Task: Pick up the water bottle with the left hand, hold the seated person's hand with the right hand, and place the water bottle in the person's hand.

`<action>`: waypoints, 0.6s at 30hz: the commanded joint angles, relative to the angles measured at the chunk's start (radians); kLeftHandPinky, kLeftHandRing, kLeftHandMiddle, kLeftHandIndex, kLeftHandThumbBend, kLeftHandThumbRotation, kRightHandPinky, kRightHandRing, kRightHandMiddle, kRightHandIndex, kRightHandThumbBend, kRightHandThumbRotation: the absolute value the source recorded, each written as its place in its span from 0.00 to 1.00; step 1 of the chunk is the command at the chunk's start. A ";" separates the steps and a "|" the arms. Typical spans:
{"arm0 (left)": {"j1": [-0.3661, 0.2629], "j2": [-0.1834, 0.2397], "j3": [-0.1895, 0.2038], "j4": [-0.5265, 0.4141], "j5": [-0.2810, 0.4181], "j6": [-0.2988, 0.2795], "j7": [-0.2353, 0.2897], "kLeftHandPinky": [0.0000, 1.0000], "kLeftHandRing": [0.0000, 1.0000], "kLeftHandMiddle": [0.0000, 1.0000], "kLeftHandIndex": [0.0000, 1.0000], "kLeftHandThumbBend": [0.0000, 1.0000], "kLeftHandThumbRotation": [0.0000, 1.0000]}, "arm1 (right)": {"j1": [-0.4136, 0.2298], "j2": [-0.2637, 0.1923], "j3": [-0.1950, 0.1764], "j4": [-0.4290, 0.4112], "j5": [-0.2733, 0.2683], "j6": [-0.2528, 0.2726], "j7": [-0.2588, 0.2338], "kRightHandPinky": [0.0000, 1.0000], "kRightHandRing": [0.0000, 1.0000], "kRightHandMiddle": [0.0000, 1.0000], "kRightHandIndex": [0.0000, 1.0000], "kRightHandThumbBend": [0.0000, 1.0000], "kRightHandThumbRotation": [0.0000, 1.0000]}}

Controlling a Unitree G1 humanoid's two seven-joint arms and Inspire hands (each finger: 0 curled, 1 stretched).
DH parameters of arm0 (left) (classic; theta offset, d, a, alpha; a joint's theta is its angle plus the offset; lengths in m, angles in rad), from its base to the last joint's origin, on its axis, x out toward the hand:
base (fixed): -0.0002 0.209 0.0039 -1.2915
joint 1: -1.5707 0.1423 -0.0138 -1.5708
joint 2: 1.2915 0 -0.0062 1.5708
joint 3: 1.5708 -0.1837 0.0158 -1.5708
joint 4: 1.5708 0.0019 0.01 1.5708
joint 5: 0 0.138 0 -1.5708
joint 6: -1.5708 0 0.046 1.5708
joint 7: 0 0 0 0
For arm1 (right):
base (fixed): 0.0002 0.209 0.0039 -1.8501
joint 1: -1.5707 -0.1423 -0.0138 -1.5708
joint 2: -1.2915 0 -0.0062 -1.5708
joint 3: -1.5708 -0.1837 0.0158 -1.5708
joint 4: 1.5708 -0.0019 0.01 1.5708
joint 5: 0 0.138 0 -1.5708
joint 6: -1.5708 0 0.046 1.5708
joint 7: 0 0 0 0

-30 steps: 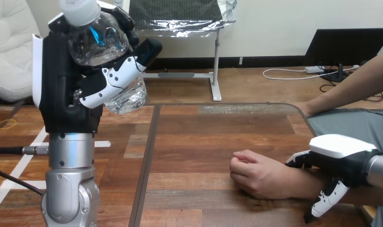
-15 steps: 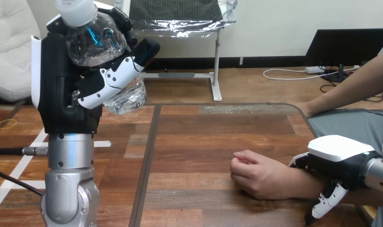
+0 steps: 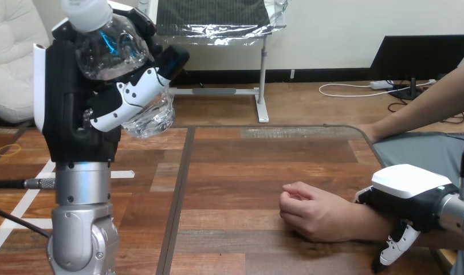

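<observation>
High at far left, water bottle (image 3: 118, 63) gripped, left hand (image 3: 75, 114) fingers (image 3: 135, 94) wrapped round it. Near right, right hand (image 3: 413, 192) fingers still open over person's wrist (image 3: 361, 220). On counter (image 3: 247, 172), person's hand (image 3: 310, 209) closed: could slip and roll off if set down now.

Has carried the water bottle (image 3: 112, 51) slightly further left in the left hand (image 3: 75, 114). Has eased the right hand (image 3: 410, 183) lower and slightly rightward over the person's wrist (image 3: 367, 220).
</observation>
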 commanded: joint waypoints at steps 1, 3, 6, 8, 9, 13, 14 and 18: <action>-0.034 -0.007 0.008 -0.024 -0.002 -0.013 0.000 0.23 0.29 0.35 0.39 0.60 0.00 | -0.037 0.032 0.031 0.038 -0.022 0.026 -0.022 0.48 0.65 0.69 0.70 1.00 0.29; -0.035 -0.006 0.009 -0.023 -0.002 -0.015 0.000 0.23 0.28 0.35 0.39 0.60 0.00 | -0.037 0.034 0.033 0.044 -0.023 0.027 -0.029 0.46 0.63 0.68 0.68 1.00 0.28; -0.036 -0.006 0.011 -0.022 -0.006 -0.014 -0.001 0.22 0.28 0.35 0.39 0.60 0.00 | -0.038 0.040 0.036 0.052 -0.021 0.031 -0.033 0.44 0.62 0.66 0.66 1.00 0.27; -0.036 -0.007 0.013 -0.023 -0.006 -0.011 0.001 0.22 0.28 0.35 0.39 0.61 0.00 | -0.039 0.044 0.040 0.058 -0.022 0.038 -0.034 0.43 0.61 0.65 0.65 1.00 0.26; -0.036 -0.007 0.013 -0.024 -0.006 -0.010 0.001 0.22 0.28 0.35 0.39 0.61 0.00 | -0.040 0.045 0.041 0.059 -0.023 0.040 -0.034 0.42 0.60 0.65 0.64 1.00 0.26; -0.037 -0.008 0.015 -0.025 -0.013 -0.008 -0.001 0.22 0.28 0.34 0.39 0.61 0.00 | -0.043 0.051 0.049 0.067 -0.029 0.058 -0.032 0.40 0.57 0.63 0.61 1.00 0.26; -0.037 -0.008 0.015 -0.024 -0.014 -0.008 -0.002 0.22 0.28 0.34 0.39 0.61 0.00 | -0.044 0.051 0.051 0.068 -0.030 0.063 -0.031 0.39 0.56 0.62 0.61 1.00 0.26; -0.037 -0.008 0.017 -0.023 -0.017 -0.009 -0.004 0.22 0.28 0.34 0.39 0.61 0.00 | -0.048 0.054 0.062 0.069 -0.036 0.086 -0.022 0.38 0.53 0.61 0.60 1.00 0.26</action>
